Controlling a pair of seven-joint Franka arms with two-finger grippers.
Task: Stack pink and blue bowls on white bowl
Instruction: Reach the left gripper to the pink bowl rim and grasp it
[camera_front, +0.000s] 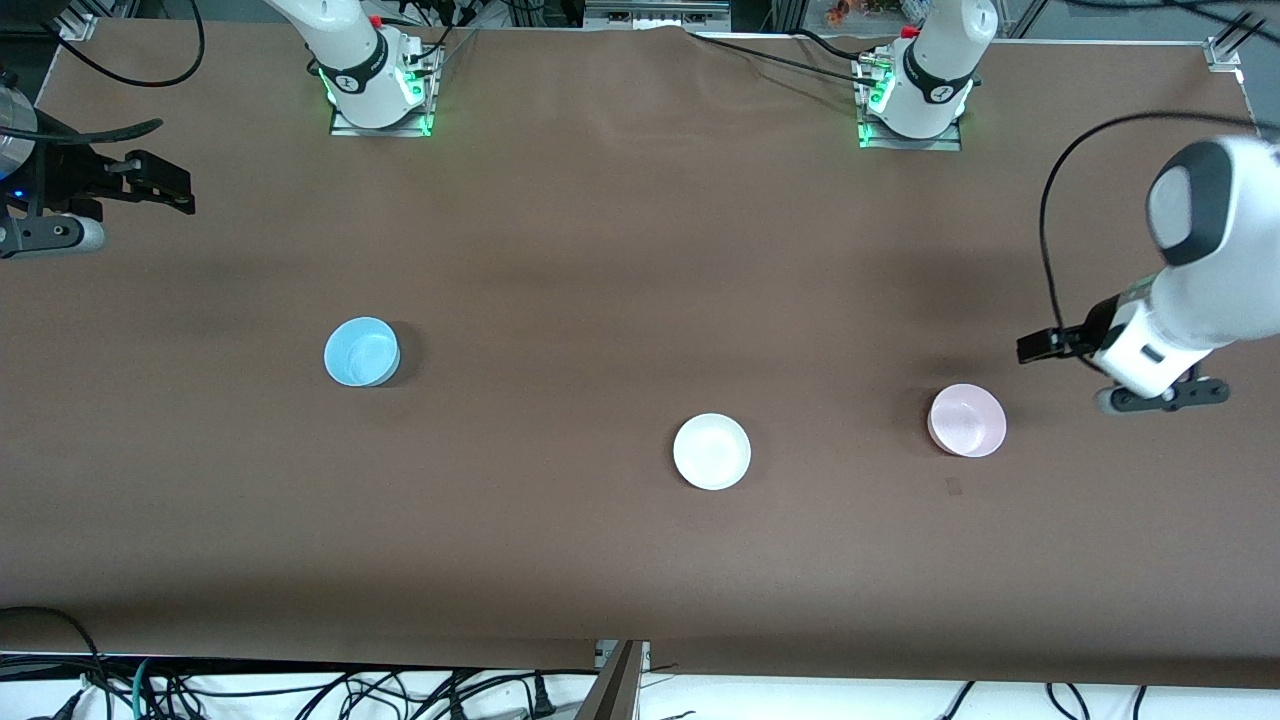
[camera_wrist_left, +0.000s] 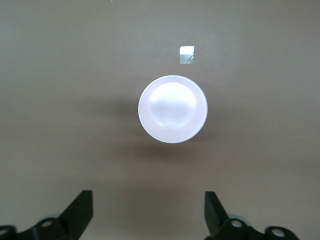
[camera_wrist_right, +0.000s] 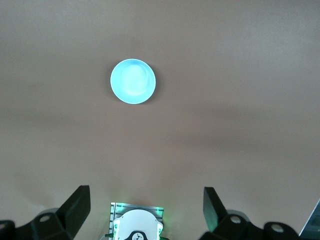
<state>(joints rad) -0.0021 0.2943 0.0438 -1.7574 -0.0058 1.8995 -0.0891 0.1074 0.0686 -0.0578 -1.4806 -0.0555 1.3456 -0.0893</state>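
Brown table (camera_front: 600, 250) w/ small tape square (camera_front: 954, 487) stuck flat on it toward left arm's end; tangled black cables (camera_front: 300, 690) along edge nearest front camera.

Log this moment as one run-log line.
stage: nothing stacked | left gripper: open, above table by pink bowl | right gripper: open, waiting | blue bowl, white bowl: apart

Glossy white bowl (camera_front: 711, 451); table (camera_front: 600, 250) covering looks matt, perhaps cloth.

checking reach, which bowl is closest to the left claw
The pink bowl, beside the left claw; the white bowl and blue bowl lie farther toward the right arm's end.
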